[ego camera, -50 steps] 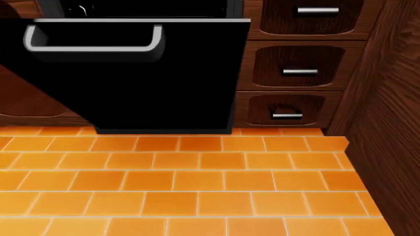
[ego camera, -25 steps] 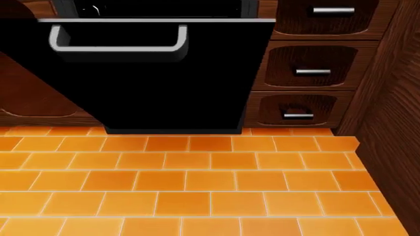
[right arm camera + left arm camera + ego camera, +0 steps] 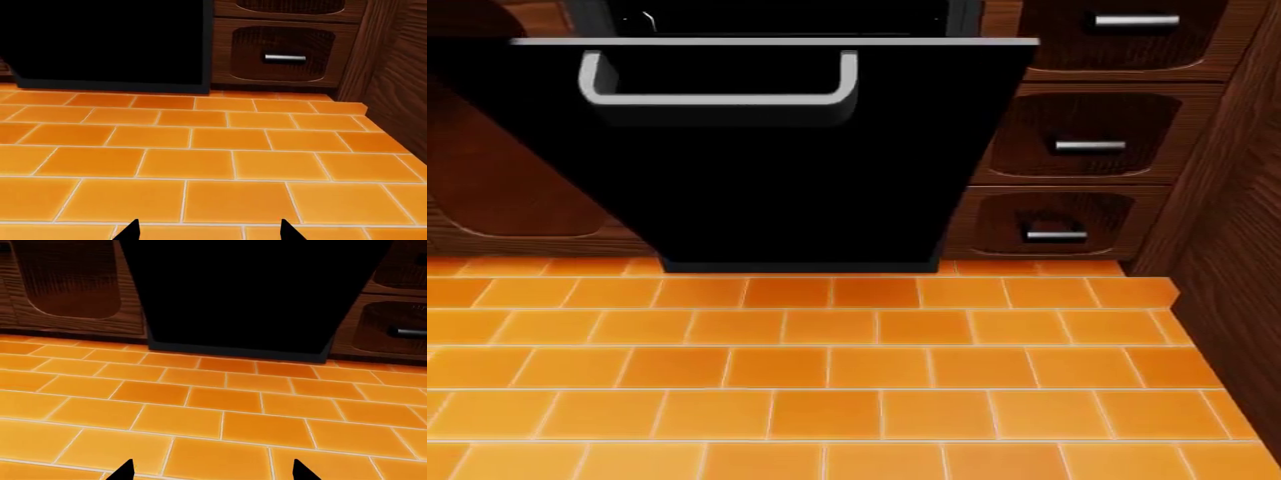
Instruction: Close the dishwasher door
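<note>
While the large glossy black dishwasher door [image 3: 787, 160] hangs open toward you, tilted out from the top, you are in the approach step and nothing has touched it yet. In the head view the door fills the area from about 10 o'clock to 1 o'clock, with its long silver-grey bar handle [image 3: 718, 85] near the upper edge, and above that edge a dark slice of the black built-in dishwasher [image 3: 781, 15] shows. The dark brown wooden drawer fronts [image 3: 1081, 145] with short silver handles stand at 2 o'clock, just beside the door.

No arm appears in the head view. In each wrist view only two dark tips show over the orange tiled floor [image 3: 827, 380]. The left tool [image 3: 212, 474] has its tips spread apart and holds nothing; the right tool [image 3: 208, 232] is the same, spread and empty.

I judge that the next move calls for bringing one tool up to the front face of the door, near the handle or the top edge, and then pushing it forward and upward until it stands flush with the cabinets. Contact high on the panel should give the better leverage.
</note>
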{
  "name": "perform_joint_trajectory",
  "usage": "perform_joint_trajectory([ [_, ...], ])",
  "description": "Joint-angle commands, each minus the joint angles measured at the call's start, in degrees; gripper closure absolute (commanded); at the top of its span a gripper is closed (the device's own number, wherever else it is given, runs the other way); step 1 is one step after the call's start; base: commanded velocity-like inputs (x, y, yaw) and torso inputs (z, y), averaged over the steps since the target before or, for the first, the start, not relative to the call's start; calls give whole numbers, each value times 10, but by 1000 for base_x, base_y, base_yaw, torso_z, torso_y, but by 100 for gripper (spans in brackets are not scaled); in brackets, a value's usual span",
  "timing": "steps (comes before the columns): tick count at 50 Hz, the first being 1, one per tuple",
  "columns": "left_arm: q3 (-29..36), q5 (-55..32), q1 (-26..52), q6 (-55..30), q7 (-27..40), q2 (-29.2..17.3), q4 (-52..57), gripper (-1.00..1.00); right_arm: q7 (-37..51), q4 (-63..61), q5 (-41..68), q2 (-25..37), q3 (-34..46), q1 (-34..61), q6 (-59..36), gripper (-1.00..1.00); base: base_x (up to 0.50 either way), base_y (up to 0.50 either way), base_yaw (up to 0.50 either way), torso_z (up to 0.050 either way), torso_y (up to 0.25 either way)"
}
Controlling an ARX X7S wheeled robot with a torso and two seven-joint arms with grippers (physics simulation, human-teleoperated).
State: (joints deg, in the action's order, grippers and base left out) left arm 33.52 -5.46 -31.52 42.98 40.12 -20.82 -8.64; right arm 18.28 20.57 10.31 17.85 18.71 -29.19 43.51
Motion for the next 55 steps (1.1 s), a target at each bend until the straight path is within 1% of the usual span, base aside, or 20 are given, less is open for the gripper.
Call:
perform_joint_trajectory([
  [1,2,0,1,-1,2,-1,0,-100,1,-2,1,2,1,0,-1,-100,0,145,0,0,0],
  [49,9,-2,4,1,9,-5,-2,-100,7,2,2,4,8,3,1,-100,0,144,0,0,0],
  [55,10,-2,5,2,10,-5,-4,-100,5,1,4,5,10,2,2,-100,0,23,0,0,0],
])
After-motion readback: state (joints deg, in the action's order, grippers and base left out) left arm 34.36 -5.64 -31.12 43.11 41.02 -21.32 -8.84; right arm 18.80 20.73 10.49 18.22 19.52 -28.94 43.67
